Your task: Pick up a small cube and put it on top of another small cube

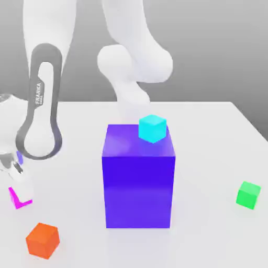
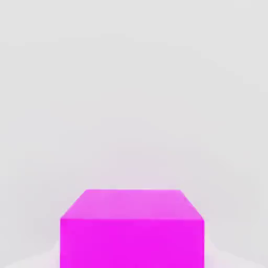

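The arm reached down at the exterior view's left edge, where its tool (image 1: pixel 15 180) sat low over the white worktop (image 1: pixel 209 157). The tool's fingers were down at the small magenta cube (image 1: pixel 19 199), not gripping it; whether the cube rested on the worktop could not be told. In the hand view the magenta cube (image 2: pixel 132 230) sat close to the camera with pale worktop (image 2: pixel 131 78) beyond it.

An orange cube (image 1: pixel 43 239) lay on the worktop just nearer than the magenta cube and slightly to its right, apart from it. A large purple-blue block (image 1: pixel 138 178) stood upright in the middle of the worktop, and a small cyan cube (image 1: pixel 153 128) rested on its top face, toward the far right corner. A green cube (image 1: pixel 248 194) lay well apart at the exterior view's right, alone on the worktop.
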Tool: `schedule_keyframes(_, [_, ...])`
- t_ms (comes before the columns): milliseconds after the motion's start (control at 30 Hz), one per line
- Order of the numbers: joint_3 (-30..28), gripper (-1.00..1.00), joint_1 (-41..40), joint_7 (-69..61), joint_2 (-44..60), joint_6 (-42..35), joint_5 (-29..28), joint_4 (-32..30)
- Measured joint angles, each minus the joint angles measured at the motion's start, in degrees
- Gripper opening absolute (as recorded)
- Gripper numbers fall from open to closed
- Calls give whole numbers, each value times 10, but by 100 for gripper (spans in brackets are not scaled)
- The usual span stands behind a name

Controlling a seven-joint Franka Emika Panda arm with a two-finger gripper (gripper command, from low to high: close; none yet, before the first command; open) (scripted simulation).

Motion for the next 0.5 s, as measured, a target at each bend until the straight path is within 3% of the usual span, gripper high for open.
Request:
schedule_keyframes(267, [-98, -100, 73, 104, -106, -65, -139, -28])
schedule_keyframes(500, [9, -100, 160, 4, -144, -76, -182, -20])
